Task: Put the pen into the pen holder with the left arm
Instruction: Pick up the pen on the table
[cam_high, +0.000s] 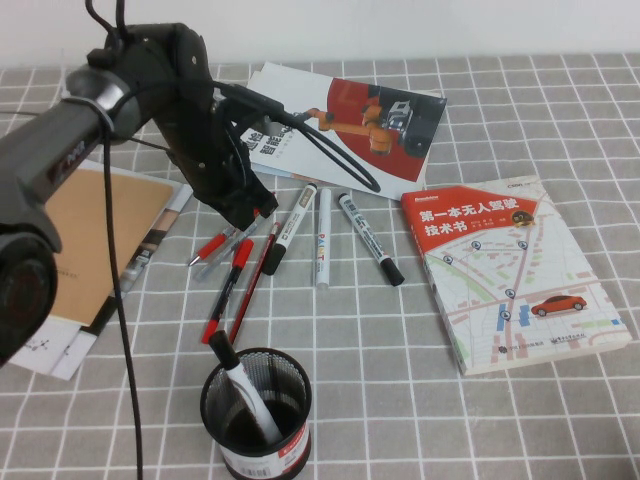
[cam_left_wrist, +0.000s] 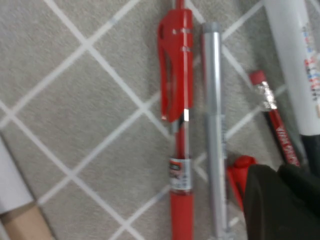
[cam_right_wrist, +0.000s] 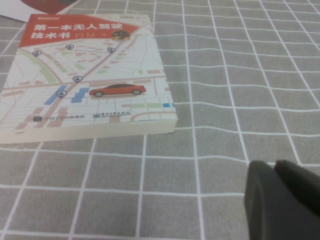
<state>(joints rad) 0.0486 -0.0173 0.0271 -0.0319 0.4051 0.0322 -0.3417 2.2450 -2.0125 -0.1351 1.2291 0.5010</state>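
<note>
Left claw (cam_high: 248, 212), nearly shut and empty, hangs over pens w/ right claw (cam_right_wrist: 280, 200) parked, state unclear; should open, straddle red pen (cam_left_wrist: 179, 125) only.

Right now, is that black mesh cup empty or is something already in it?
Not empty. The pen holder stands upright with one white marker leaning inside, black cap up. The red pen lies on the table, not in it.
</note>
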